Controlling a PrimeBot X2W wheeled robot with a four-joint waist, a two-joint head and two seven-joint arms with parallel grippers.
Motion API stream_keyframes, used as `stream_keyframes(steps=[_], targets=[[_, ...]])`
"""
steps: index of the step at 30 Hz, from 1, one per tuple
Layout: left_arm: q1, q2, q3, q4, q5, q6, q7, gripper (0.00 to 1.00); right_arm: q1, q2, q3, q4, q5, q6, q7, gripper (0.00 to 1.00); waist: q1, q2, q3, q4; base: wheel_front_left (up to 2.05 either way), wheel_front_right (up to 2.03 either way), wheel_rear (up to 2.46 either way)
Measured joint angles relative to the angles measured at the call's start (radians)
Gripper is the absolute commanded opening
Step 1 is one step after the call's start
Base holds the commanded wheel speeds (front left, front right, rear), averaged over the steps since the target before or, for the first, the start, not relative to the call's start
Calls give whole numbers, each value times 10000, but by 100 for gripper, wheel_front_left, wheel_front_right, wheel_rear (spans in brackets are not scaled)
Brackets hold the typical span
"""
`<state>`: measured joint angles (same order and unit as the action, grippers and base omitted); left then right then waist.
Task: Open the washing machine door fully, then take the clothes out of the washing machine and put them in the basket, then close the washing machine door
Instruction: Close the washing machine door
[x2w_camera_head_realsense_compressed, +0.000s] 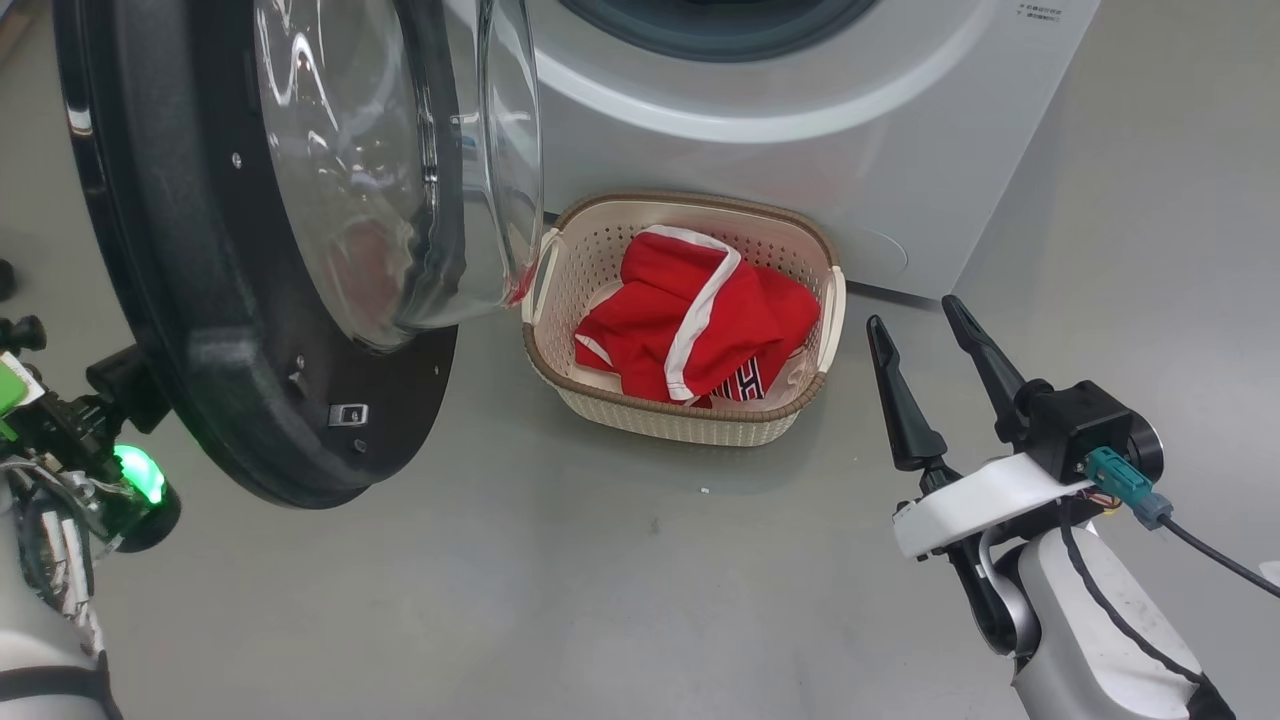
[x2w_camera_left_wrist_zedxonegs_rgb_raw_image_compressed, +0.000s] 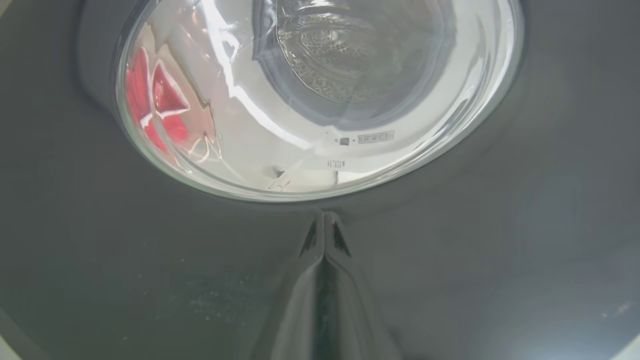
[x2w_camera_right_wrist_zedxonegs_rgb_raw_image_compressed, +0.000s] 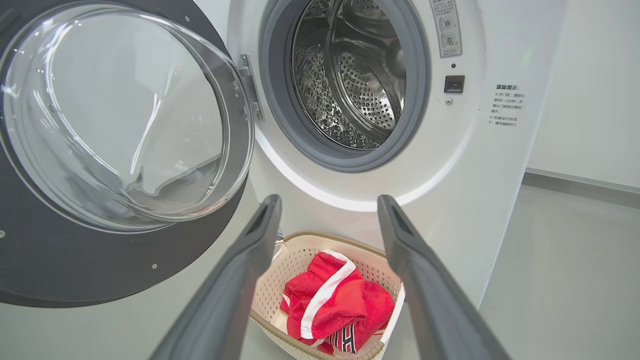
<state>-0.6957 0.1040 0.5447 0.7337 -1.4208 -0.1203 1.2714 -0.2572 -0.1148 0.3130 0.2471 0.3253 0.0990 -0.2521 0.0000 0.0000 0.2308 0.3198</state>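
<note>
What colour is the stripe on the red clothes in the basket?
White; the clothes in the basket show best in the head view.

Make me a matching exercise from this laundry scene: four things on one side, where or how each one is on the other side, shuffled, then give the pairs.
Things:
1. washing machine door
2. clothes
3. washing machine drum
4. right tool

States:
A. lying in the basket
B. fingers spread apart
C. swung open on its hinge
D. bare steel, nothing visible inside

Pairs: 1-C, 2-A, 3-D, 4-B
</note>
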Motion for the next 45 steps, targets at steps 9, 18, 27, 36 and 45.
stream_keyframes(steps=[9,18,27,36,45], targets=[[709,376,-370,-2004,1534,-6,-1837,0,215,73,-215,-44,0,44,0,100,0,0,-97,88,0,0,0],[2135,1085,-1419,-4589,3777,-8,-4405,0,239,153,-295,-96,0,54,-2,100,-1,0,-206,263,0,0,0],[3535,1530,-2171,-5722,5083,-8,-6897,0,242,203,-255,-104,0,58,-2,100,-1,0,-228,290,0,0,0],[4876,1779,-3452,-6449,5979,-10,-9484,0,258,234,-268,-107,0,82,0,100,-1,0,-249,291,0,0,0],[5675,1941,-4249,-6575,6974,-40,-12094,0,392,268,-349,-121,-2,130,-2,100,-1,0,-224,307,0,0,0]])
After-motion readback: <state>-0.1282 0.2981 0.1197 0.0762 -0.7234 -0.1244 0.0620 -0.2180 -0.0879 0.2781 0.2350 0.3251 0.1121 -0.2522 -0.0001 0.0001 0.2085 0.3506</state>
